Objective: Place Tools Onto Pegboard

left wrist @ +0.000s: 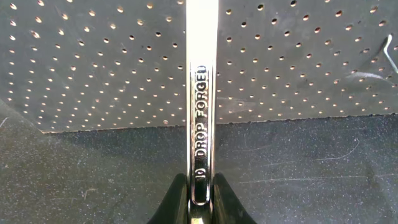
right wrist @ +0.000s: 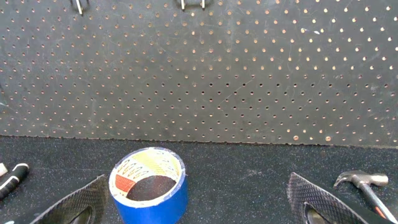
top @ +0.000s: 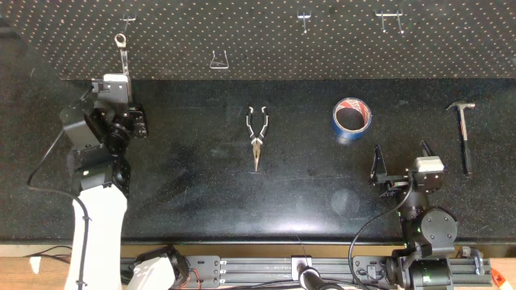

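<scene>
My left gripper [top: 123, 80] is shut on the shaft of a silver wrench [top: 123, 55], held up against the pegboard [top: 266, 48] near a hook at the upper left. In the left wrist view the wrench [left wrist: 201, 112] rises straight from between the black fingers [left wrist: 176, 202]. On the black table lie needle-nose pliers [top: 256, 135], a roll of blue tape [top: 352, 118] and a hammer [top: 463, 133]. My right gripper [top: 401, 159] stands open near the front right, with the tape [right wrist: 149, 186] just beyond it.
The pegboard carries several metal hooks: one at the upper left [top: 127, 18], a wire loop [top: 218, 60], and two at the upper right [top: 304, 18] [top: 389, 18]. Hooks [right wrist: 193, 5] also appear in the right wrist view. The black table [top: 185, 185] is bare between tools.
</scene>
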Robot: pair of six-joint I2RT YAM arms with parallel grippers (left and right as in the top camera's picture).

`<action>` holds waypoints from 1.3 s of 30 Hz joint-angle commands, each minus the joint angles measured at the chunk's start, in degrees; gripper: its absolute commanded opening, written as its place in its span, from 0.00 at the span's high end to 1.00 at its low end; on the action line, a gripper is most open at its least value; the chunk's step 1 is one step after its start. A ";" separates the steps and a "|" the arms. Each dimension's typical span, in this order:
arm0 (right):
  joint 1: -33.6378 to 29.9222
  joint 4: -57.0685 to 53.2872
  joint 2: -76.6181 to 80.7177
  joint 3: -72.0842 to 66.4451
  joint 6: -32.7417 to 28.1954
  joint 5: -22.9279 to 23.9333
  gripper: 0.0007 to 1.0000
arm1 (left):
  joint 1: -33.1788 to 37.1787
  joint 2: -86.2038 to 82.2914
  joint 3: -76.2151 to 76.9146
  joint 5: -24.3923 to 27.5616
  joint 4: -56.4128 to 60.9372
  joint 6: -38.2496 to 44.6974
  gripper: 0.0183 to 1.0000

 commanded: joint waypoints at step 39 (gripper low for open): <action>0.50 -0.15 -0.37 -0.24 -0.42 0.09 0.06 | -0.13 5.95 6.75 -1.73 -1.75 -1.09 0.00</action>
